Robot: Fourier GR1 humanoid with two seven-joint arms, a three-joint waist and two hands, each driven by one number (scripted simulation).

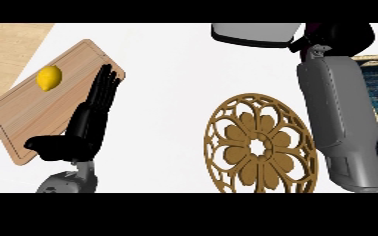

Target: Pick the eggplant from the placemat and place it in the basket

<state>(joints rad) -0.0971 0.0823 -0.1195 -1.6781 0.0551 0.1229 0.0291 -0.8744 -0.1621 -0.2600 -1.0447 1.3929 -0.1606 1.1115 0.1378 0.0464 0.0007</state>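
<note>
The round brown openwork placemat (260, 145) lies at the lower middle with nothing on it. My right forearm runs up the right side, and my right hand (345, 37) is curled at the top right. A dark purple sliver of the eggplant (311, 31) shows at the hand's left edge; the hand hides the rest. The basket (367, 59), with a tan rim and a blue woven inside, shows only as a strip at the right edge, just below and right of that hand. My left hand (87, 122) rests open at the left, fingers straight, over a wooden board.
A wooden cutting board (29, 115) lies slanted at the left with a yellow lemon (49, 77) on it. A grey rounded object (255, 33) sits at the top, left of my right hand. White counter lies between the board and the placemat.
</note>
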